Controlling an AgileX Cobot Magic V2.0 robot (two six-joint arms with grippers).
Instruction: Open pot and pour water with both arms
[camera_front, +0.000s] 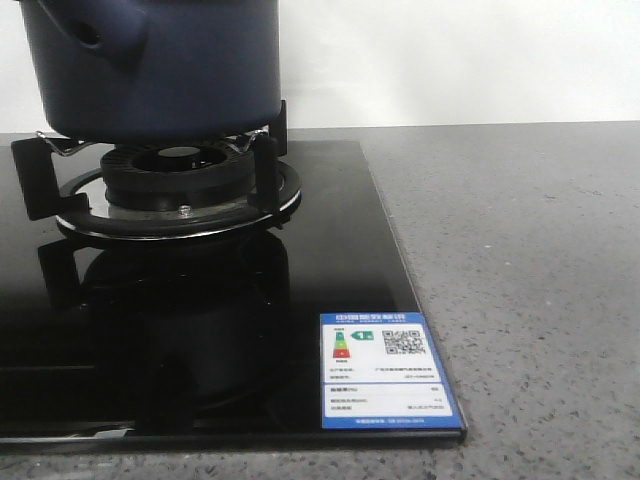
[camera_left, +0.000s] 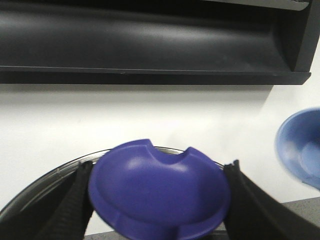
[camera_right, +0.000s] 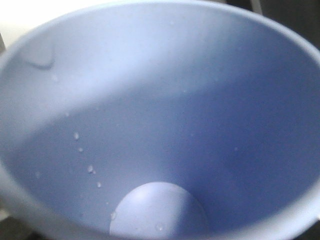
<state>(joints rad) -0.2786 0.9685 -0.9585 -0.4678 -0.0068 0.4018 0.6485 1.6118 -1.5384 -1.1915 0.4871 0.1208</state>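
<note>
The dark navy pot (camera_front: 150, 70) stands on the gas burner (camera_front: 180, 180) at the back left, its stubby spout (camera_front: 90, 35) facing front-left; its top is cut off by the frame. In the left wrist view my left gripper (camera_left: 159, 200) is shut on the purple-blue lid knob (camera_left: 159, 192), with a black finger (camera_left: 70, 205) pressed on each side. The glass lid rim (camera_left: 45, 175) curves behind the knob. A light blue cup (camera_left: 302, 147) hangs in the air beside it. The cup's wet inside (camera_right: 160, 110) fills the right wrist view and hides my right gripper's fingers.
The burner sits on a black glass cooktop (camera_front: 200, 330) with a blue energy label (camera_front: 385, 370) at its front right corner. Grey speckled counter (camera_front: 530, 280) lies to the right. A dark range hood (camera_left: 150, 40) hangs above against the white wall.
</note>
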